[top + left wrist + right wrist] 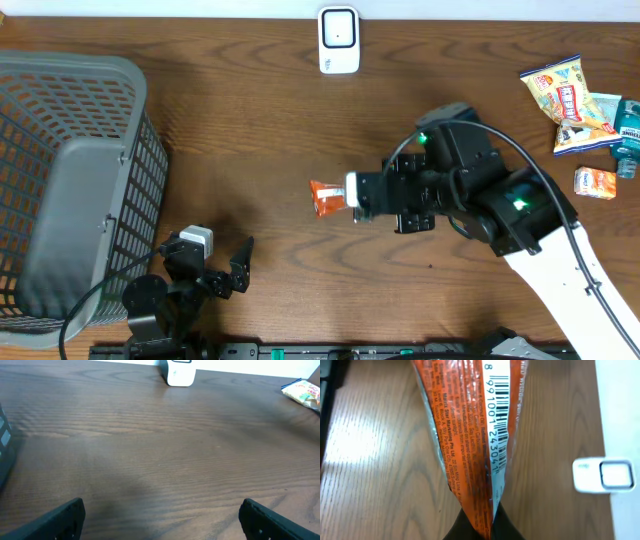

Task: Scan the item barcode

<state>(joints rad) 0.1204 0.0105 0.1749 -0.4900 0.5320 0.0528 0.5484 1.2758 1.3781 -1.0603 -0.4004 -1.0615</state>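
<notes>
Item: an orange packet (pixel 327 197), held clear of the table (pixel 250 120) near its middle. It is pinched at one end by the right gripper (pixel 352 193), whose jaws are clenched on the crimped foil. From that grip the packet projects leftward in the overhead view, its long axis running across the table.

Key relation: the scanner (pixel 339 40) stands at the far edge, well apart from the packet and almost straight beyond it. The packet's long axis is thus set roughly crosswise to the line toward the scanner. In the right wrist view the barcode (pixel 497 415) is seen on a white strip running along the packet's length, on the side toward the scanner. Whether it squarely faces the scanner window cannot be told. The right arm is judged much the nearer.

The left gripper (pixel 215 262) is parked at the near edge beside the basket (pixel 70 180), jaws spread wide, nothing between them.

Materials: glossy, creased film on the packet (small print legible); smooth white plastic scanner body with rounded corners; dark wood-grain tabletop; grey plastic lattice basket. Crinkled snack packets (pixel 565 95) are noted at the far right.
</notes>
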